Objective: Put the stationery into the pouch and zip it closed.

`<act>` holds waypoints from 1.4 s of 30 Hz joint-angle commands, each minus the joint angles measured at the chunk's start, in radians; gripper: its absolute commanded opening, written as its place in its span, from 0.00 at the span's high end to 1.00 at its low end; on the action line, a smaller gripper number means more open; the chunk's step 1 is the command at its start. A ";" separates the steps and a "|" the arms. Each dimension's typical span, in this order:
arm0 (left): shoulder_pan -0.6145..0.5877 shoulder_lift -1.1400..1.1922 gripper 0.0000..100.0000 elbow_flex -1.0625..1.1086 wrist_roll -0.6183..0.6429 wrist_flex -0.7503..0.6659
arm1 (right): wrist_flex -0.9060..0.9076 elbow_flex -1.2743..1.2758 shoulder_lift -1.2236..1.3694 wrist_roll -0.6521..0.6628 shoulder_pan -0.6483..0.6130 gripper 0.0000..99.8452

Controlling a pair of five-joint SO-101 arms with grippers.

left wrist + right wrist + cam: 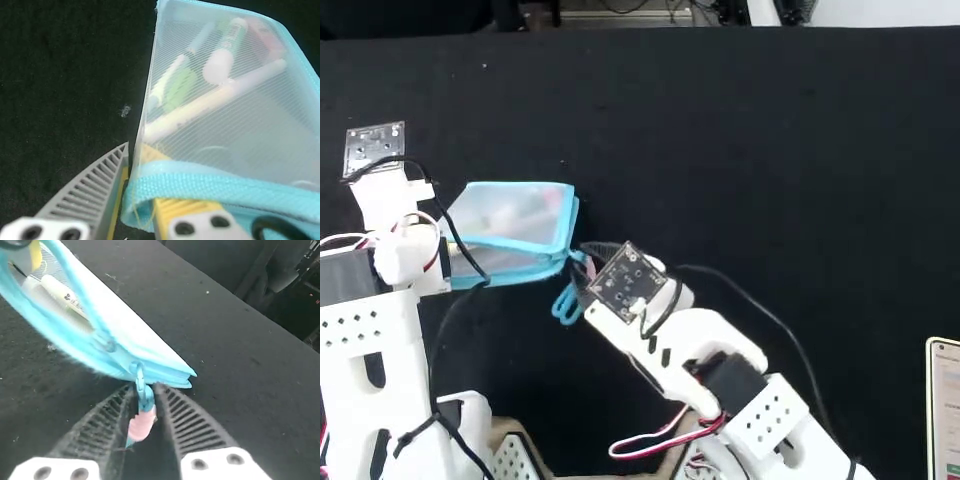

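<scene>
The translucent pouch (pixel 515 225) with light-blue trim is held up above the black table, left of centre. Through its mesh (pixel 240 130) I see several pens and markers (pixel 215 95) inside. My left gripper (pixel 453 262) is at the pouch's near-left corner, shut on the zipper edge (pixel 200 187); its tips (pixel 135 150) clamp the fabric. My right gripper (pixel 578 272) is at the pouch's near-right corner. In the right wrist view the gripper (pixel 145 390) is shut on the blue zipper pull (pixel 144 402) with its pink end. A blue loop (pixel 564 302) hangs beside it.
A phone lies at the table's right edge. The arm bases (pixel 380 400) stand along the front edge. Open black cloth (pixel 770 160) stretches behind and to the right of the pouch.
</scene>
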 commanded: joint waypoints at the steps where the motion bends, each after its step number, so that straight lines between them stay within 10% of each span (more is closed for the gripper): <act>1: -0.018 0.002 0.96 -0.025 0.000 0.003 | -0.018 -0.007 -0.015 0.008 0.015 0.85; 29: -0.018 0.002 0.96 -0.022 0.000 0.003 | -0.133 -0.110 0.272 -0.005 -0.020 0.98; 42: 0.047 0.002 0.96 -0.110 0.003 0.005 | 0.267 -0.498 0.183 -0.005 0.080 0.99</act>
